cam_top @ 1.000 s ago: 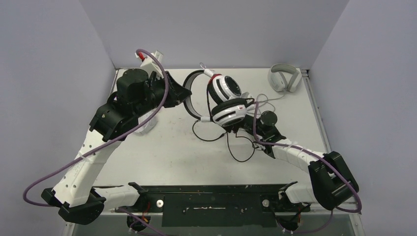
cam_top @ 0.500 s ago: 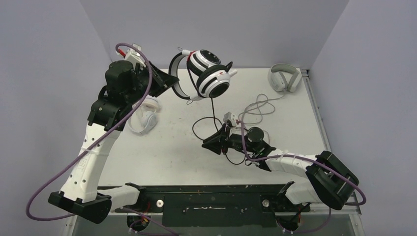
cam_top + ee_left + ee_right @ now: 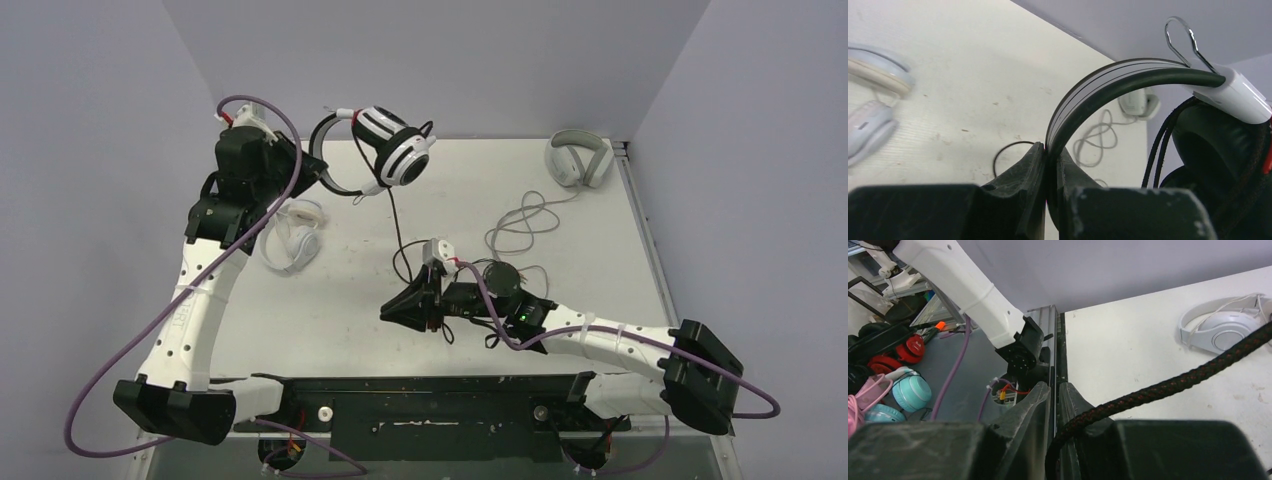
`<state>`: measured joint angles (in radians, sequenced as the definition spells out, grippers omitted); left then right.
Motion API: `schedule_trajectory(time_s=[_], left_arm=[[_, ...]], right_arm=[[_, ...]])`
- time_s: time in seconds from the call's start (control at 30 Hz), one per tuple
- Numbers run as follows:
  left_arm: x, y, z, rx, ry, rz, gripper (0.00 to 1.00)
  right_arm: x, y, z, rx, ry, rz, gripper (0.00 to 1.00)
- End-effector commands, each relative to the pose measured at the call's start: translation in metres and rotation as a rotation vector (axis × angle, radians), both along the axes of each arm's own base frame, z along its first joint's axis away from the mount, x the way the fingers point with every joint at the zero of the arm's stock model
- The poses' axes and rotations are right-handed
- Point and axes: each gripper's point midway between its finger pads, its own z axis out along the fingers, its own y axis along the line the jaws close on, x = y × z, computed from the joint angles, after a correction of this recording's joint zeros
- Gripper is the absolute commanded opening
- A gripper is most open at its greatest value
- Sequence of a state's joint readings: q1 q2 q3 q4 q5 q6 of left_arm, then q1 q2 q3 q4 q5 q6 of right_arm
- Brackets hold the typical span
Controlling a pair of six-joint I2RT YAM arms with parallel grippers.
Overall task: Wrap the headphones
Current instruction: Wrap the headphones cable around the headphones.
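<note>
Left hand [image 3: 1049, 150] has carried the black-and-white headset [image 3: 395, 145], clenched by its headband, over the desk's [image 3: 330, 280] far-left corner; right hand [image 3: 1054, 387] grips its black cable [image 3: 1168, 382] mid-desk, wrapping seemingly barely begun.

Headset [image 3: 395, 150] aloft (cable [image 3: 392, 215] dangling), white pair [image 3: 290, 240] flat

Three headsets show: one large black-and-white headset [image 3: 392, 150] hung from the left gripper [image 3: 1049, 155], one small all-white on-ear pair [image 3: 292, 240] just beside that gripper, and one light grey over-ear pair [image 3: 578, 158] well beyond the right gripper [image 3: 1055, 390]. There are two cables, one black braided cable [image 3: 1168, 385] running between the right gripper's fingers and one thin grey cable [image 3: 524, 208] just past it. Off the table ahead of that gripper sit perhaps three more coloured sets [image 3: 903, 350], too blurred to count surely.
</note>
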<state>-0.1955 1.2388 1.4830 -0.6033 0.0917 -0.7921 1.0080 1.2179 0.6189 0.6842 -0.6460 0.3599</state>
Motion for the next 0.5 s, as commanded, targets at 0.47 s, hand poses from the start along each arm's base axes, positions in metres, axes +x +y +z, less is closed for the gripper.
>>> schedule_trajectory(time_s=[0.47], left_arm=[[-0.004, 0.079, -0.055, 0.68, -0.064, 0.214, 0.0]], right_arm=[[0.037, 0.015, 0.049, -0.169, -0.088, -0.119, 0.06]])
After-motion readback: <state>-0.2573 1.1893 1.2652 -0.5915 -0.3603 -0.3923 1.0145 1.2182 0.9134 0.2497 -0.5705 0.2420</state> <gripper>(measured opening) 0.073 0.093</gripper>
